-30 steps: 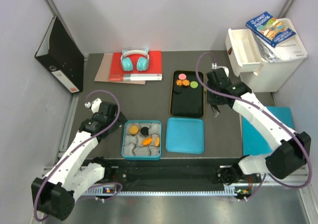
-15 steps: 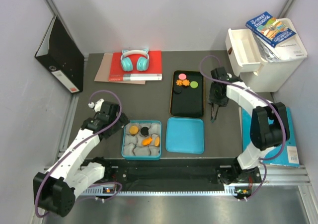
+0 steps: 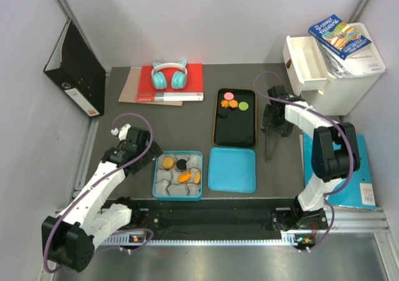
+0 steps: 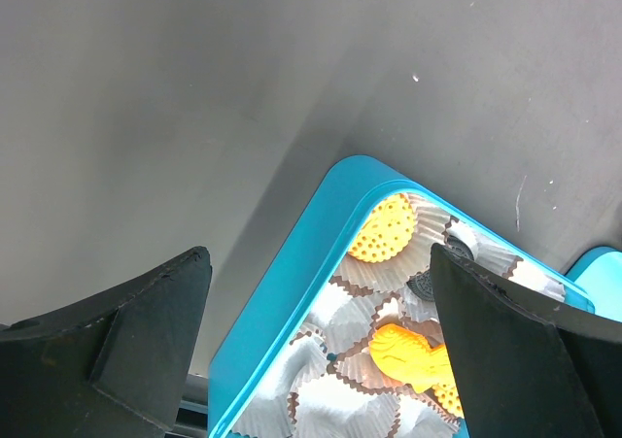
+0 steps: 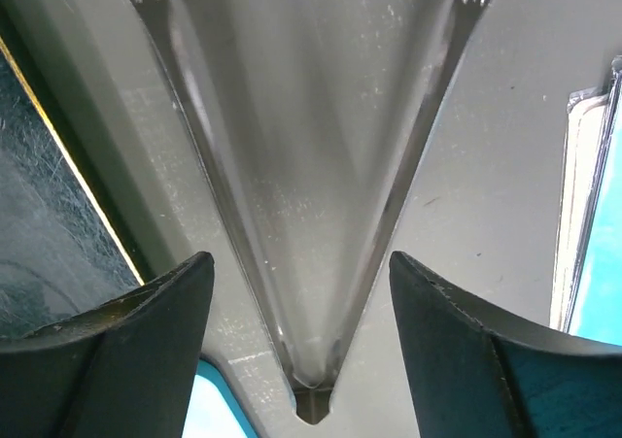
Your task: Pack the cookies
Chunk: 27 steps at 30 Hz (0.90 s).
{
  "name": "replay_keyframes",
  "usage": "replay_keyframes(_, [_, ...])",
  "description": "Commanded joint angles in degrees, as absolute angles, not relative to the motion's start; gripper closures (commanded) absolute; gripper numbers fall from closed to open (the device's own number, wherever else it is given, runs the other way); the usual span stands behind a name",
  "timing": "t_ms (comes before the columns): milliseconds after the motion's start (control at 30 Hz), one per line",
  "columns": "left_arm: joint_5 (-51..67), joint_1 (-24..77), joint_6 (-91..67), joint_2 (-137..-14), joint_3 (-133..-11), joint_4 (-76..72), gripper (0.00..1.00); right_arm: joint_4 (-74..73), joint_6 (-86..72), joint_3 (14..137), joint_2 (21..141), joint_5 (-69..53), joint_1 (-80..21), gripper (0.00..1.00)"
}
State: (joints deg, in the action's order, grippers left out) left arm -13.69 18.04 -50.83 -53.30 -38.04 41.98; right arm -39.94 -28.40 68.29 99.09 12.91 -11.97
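Observation:
Several cookies lie on the black tray: pink, orange, green and black. The blue box of white paper cups holds orange cookies and a black one; the left wrist view shows a round orange one and a fish-shaped orange one. My left gripper is open and empty over the box's left rim. My right gripper is open above metal tongs lying on the table right of the tray. The tongs run between my fingers without touching them.
The blue lid lies right of the box. A red book with teal headphones sits at the back, a black binder far left, and a white drawer unit with a book on it at the back right.
My right arm has folded in and its wrist turned, so the gripper now hangs over the tongs, which show at full length on the table. My left arm has barely moved.

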Motion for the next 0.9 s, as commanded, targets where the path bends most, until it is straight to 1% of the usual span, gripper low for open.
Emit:
replay_keyframes(0, [-13.4,17.8,-50.2,-53.3,-39.5,40.6,0.02,-37.6,-29.9,68.6,97.1,13.5,-11.2,0.26])
replay_keyframes(100, [-13.6,17.8,-50.0,-53.8,-39.9,40.7,0.02,-37.3,-30.2,68.1,95.5,12.6,-11.3,0.25])
replay_keyframes(167, [-14.0,17.8,-49.8,-54.0,-40.3,40.8,0.02,-35.7,-30.3,66.9,92.6,9.2,-11.3,0.27])
replay_keyframes(300, [-15.1,17.8,-49.0,-54.3,-41.0,41.0,0.02,-30.3,-30.4,62.4,83.4,2.7,-13.3,0.3])
replay_keyframes(333, [-15.3,17.8,-48.8,-54.5,-41.1,40.7,0.02,-28.8,-29.9,61.3,81.7,3.1,-14.6,0.31])
replay_keyframes(367, [-15.3,17.8,-48.5,-54.7,-41.2,40.4,0.02,-28.6,-28.0,61.0,78.3,4.1,-18.3,0.31])
replay_keyframes(467, [-15.8,17.8,-47.6,-55.6,-41.6,40.0,0.02,-28.2,-24.1,61.1,73.8,9.0,-25.5,0.3])
replay_keyframes(500, [-15.9,17.8,-47.2,-56.0,-41.9,40.2,0.02,-28.1,-23.5,61.0,72.7,10.3,-29.6,0.3])
replay_keyframes(600, [-16.5,17.8,-46.9,-57.2,-43.5,41.0,0.02,-26.7,-22.4,59.9,69.4,12.2,-35.7,0.3])
replay_keyframes(700, [-16.7,17.8,-46.3,-58.1,-45.2,41.5,0.02,-24.3,-21.9,56.5,66.1,12.8,-38.8,0.3])
replay_keyframes(867, [-17.2,17.8,-45.2,-58.6,-46.8,41.5,0.02,-23.1,-22.3,49.5,63.6,13.4,-40.8,0.29])
